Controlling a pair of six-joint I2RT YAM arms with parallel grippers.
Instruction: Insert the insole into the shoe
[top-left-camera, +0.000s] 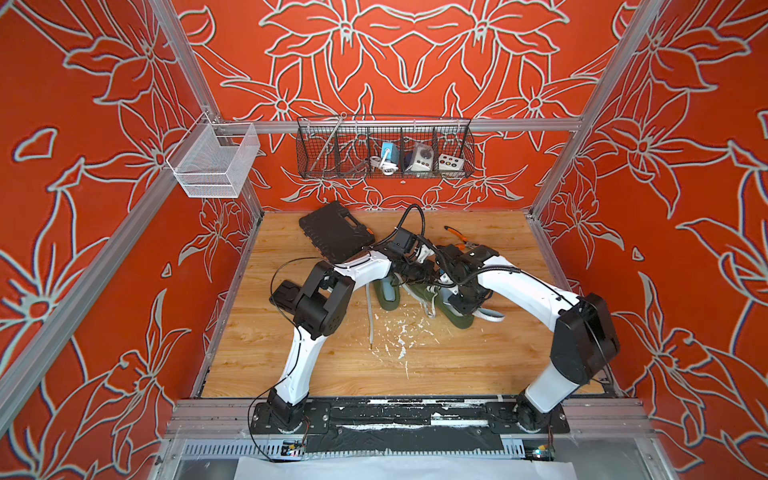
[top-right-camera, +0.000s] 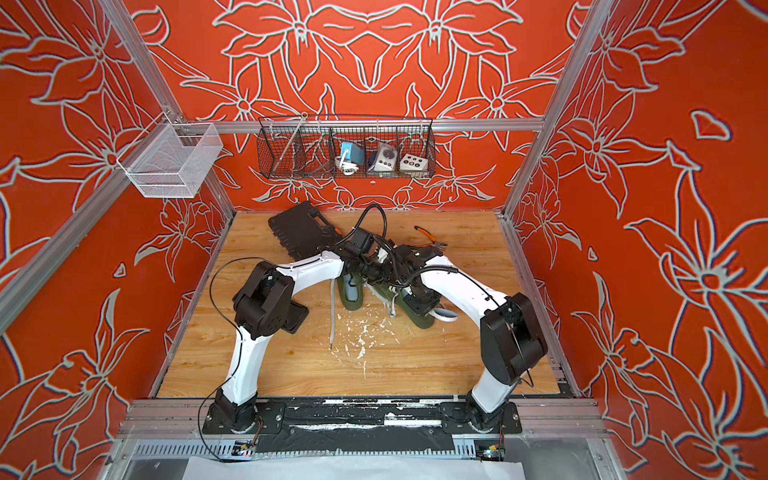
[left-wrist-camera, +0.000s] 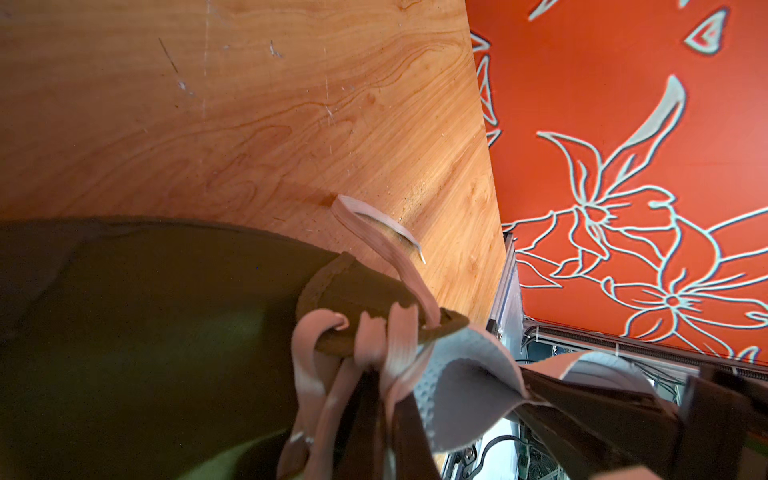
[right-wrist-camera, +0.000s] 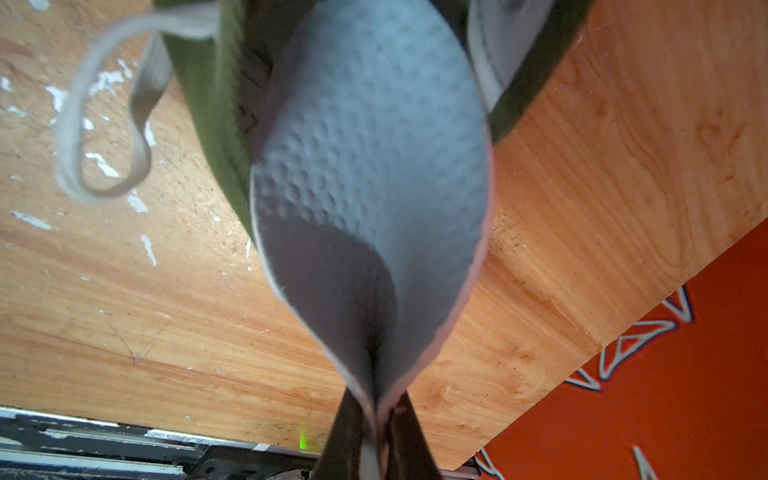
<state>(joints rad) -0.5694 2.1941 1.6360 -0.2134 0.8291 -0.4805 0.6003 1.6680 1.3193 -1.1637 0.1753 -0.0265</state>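
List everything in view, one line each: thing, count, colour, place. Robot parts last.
shoes: two, olive green, mid-table
insole: one, grey, bent, at one shoe's opening
long lace: one, grey, table, beside the other shoe
tool case: one, black, table's rear
pliers: one, orange-handled, table's rear
wire basket: one, black, back rail, holding small devices
mesh basket: one, white, side rail
table: one, wooden, white-flecked
left pincer: one, black, shut by the laces
right pincer: one, black, shut on insole

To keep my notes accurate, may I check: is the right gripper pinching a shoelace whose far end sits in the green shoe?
Not quite: the right gripper is pinching the grey insole, not a shoelace. The right wrist view shows the insole folded in its grip, its far end in the green shoe.
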